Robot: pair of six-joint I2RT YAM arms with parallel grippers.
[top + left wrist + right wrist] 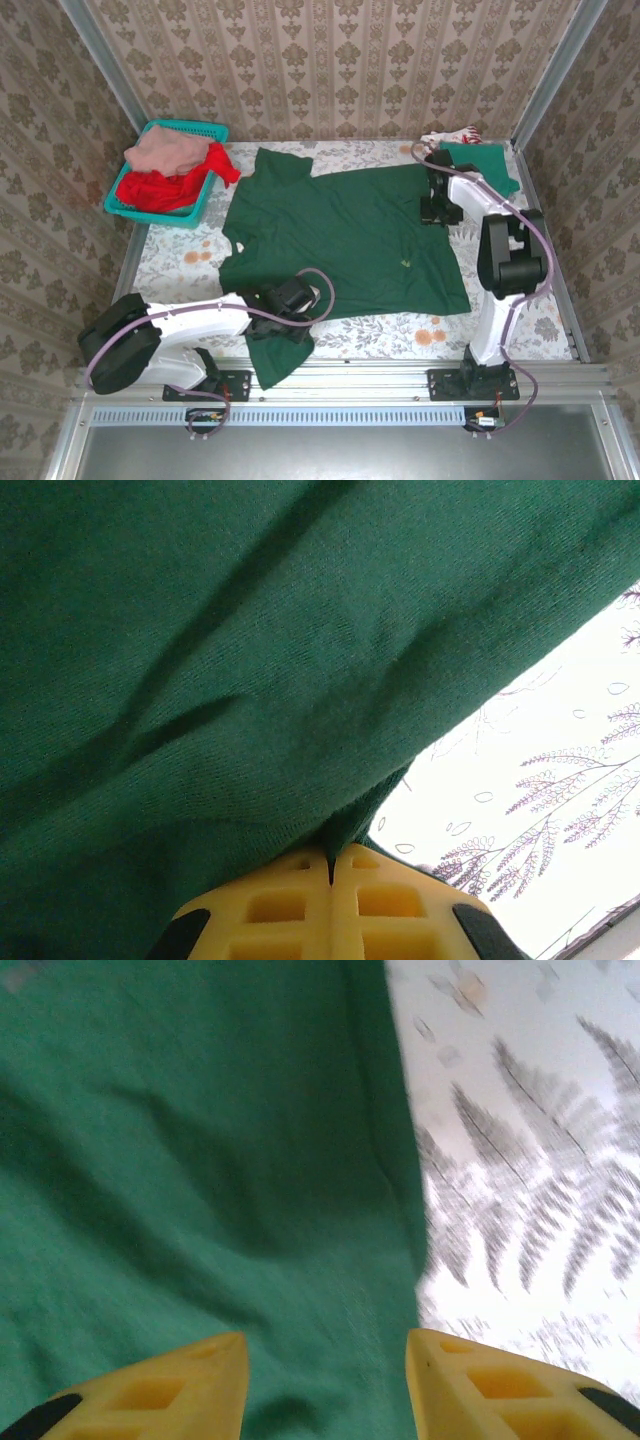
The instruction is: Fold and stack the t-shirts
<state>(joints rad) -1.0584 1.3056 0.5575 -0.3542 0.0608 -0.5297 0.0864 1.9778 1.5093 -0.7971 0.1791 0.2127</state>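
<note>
The large dark green t-shirt (pixel 345 235) lies spread flat across the middle of the table. My left gripper (pixel 283 305) sits at the shirt's near left part, and its yellow fingers (pixel 290 905) are shut on a fold of the green cloth (pixel 250 660). My right gripper (pixel 437 196) is over the shirt's far right corner, jaws open and wide apart above the cloth edge (pixel 300 1260). A folded teal-green shirt (pixel 482 163) lies at the far right on a white-red one (pixel 446 137). Red (pixel 165 188) and dusty pink (pixel 165 150) shirts fill the basket.
The teal mesh basket (pixel 212 131) stands at the far left corner. A floral tablecloth (pixel 185 255) covers the table. Patterned walls close in the back and sides. A metal rail runs along the near edge (pixel 350 385).
</note>
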